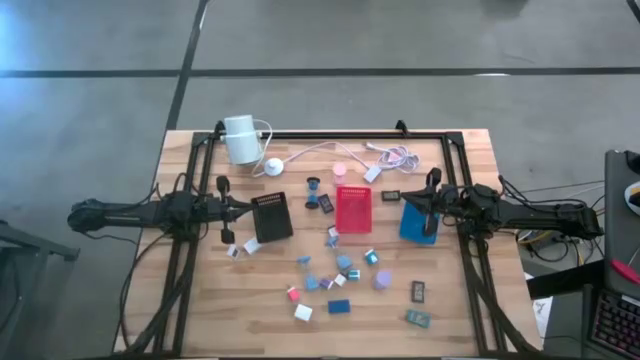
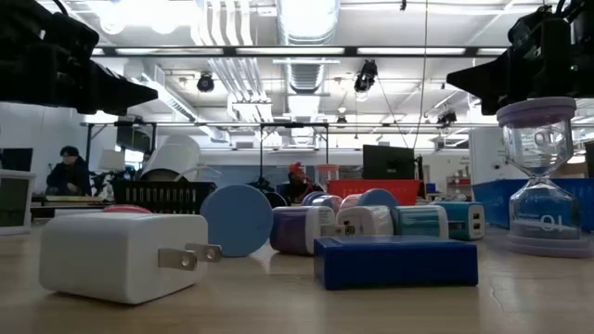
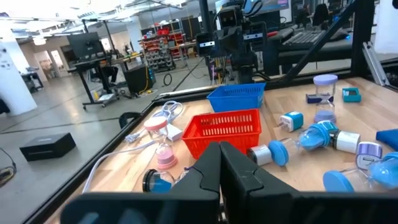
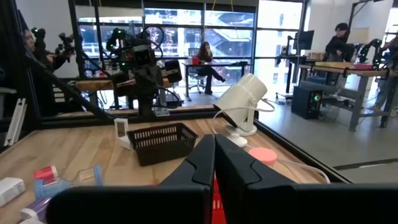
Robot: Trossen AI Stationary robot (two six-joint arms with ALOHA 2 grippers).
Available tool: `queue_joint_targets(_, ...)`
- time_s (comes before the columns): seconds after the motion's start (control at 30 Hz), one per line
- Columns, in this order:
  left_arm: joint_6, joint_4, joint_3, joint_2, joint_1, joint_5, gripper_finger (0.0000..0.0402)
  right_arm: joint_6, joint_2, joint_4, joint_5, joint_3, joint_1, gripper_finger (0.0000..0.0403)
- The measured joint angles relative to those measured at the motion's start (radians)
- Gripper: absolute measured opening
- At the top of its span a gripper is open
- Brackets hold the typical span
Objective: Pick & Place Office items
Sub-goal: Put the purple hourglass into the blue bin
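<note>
The office items [image 1: 340, 270] lie scattered on the wooden table's near middle: small white, blue, pink and purple pieces and dark clips. The low view shows a white plug block [image 2: 121, 255] and a blue block [image 2: 394, 262] up close. My left gripper [image 1: 243, 208] [image 3: 219, 149] hangs shut above the table, just left of the black tray [image 1: 272, 216]. My right gripper [image 1: 420, 203] [image 4: 214, 140] hangs shut over the blue tray [image 1: 413, 224]. Neither gripper holds anything.
The red tray [image 1: 352, 208] stands between the black and blue trays. A white cylinder device [image 1: 241, 138] with its white cable [image 1: 330, 150] sits at the far edge. Small hourglasses [image 1: 313, 190] stand near the trays. A black frame [image 1: 455, 170] borders the work area.
</note>
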Motion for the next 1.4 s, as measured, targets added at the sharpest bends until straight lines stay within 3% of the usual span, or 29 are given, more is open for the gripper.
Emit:
queue_joint_targets(0.33, -0.036, -0.001, 0.000, 0.000, 0.000, -0.003, 0.0003, 0.069, 0.012, 0.042, 0.020, 0.005, 0.000, 0.0008)
queue_joint_targets(0.47, -0.082, -0.001, 0.000, 0.000, 0.000, -0.021, 0.0003, 0.075, 0.069, -0.037, 0.018, 0.091, 0.001, 0.0008)
queue_joint_targets(0.67, -0.123, -0.006, 0.000, 0.000, 0.000, -0.065, 0.0003, 0.085, 0.238, -0.367, -0.064, 0.357, 0.047, 0.0008)
queue_joint_targets(1.0, -0.169, -0.006, 0.000, 0.000, 0.000, -0.074, 0.0003, 0.217, 0.636, -0.833, -0.031, 0.840, 0.240, 0.0017)
queue_joint_targets(1.23, -0.216, -0.006, 0.000, 0.000, 0.000, -0.074, 0.0003, 0.300, 0.927, -1.236, -0.008, 1.179, 0.342, 0.0078)
queue_joint_targets(1.4, -0.252, -0.007, 0.000, 0.000, 0.000, -0.074, 0.0003, 0.303, 1.092, -1.375, -0.008, 1.342, 0.416, 0.0136)
